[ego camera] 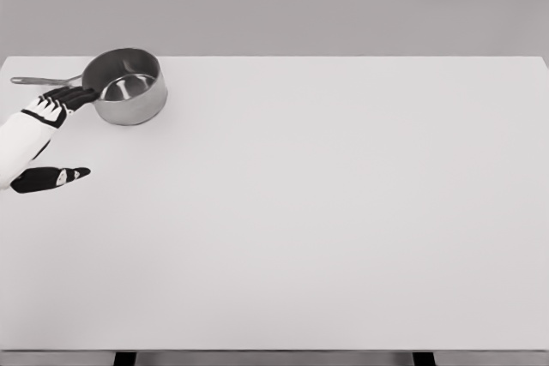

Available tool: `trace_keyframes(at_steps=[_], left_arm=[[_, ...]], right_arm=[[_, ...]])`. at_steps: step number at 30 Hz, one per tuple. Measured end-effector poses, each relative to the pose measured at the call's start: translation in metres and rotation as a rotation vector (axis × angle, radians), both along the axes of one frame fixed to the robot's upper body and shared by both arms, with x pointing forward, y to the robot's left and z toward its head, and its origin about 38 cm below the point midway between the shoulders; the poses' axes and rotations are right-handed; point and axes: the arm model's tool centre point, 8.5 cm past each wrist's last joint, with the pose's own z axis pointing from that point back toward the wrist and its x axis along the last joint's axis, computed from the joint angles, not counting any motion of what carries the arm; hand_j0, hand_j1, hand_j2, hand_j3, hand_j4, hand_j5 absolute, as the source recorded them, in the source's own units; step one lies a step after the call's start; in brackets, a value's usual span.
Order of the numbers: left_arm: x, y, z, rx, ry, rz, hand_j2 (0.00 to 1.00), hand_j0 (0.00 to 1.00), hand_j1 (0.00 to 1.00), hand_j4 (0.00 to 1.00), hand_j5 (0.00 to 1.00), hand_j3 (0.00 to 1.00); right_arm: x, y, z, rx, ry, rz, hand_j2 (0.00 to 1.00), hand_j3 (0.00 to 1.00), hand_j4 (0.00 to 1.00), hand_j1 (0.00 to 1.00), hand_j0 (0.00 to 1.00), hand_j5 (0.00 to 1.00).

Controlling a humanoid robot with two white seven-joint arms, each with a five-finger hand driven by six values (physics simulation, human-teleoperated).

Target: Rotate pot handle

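Observation:
A steel pot [129, 87] stands upright near the table's far left corner. Its thin handle [43, 81] points left, toward the table's left edge. My left hand [60, 117] comes in from the left edge and lies just in front of the handle. Its dark fingertips [77, 96] are stretched out against the pot's left wall, where the handle joins. The thumb [53, 178] is spread wide toward me and rests low over the table. The hand is open and grasps nothing. My right arm is out of view.
The white table [326, 212] fills the view, with its left edge close to the handle's tip and its far edge just behind the pot. Beyond it is a plain grey wall.

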Motion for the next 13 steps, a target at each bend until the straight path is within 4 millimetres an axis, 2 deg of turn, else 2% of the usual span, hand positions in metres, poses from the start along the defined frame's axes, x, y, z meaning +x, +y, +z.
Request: trace_keyframes(at_steps=[5,13], left_arm=[[0.000,0.007,-0.010,-0.021,0.032,0.016,1.00,1.00,1.00,1.00,1.00,1.00],[0.000,0.002,-0.018,-0.016,0.077,-0.001,1.00,1.00,1.00,1.00,1.00,1.00]], right_arm=[[0.000,0.000,0.000,0.000,0.000,0.000,1.00,1.00,1.00,1.00,1.00,1.00],[0.000,0.000,0.000,0.000,0.000,0.000,1.00,1.00,1.00,1.00,1.00,1.00]])
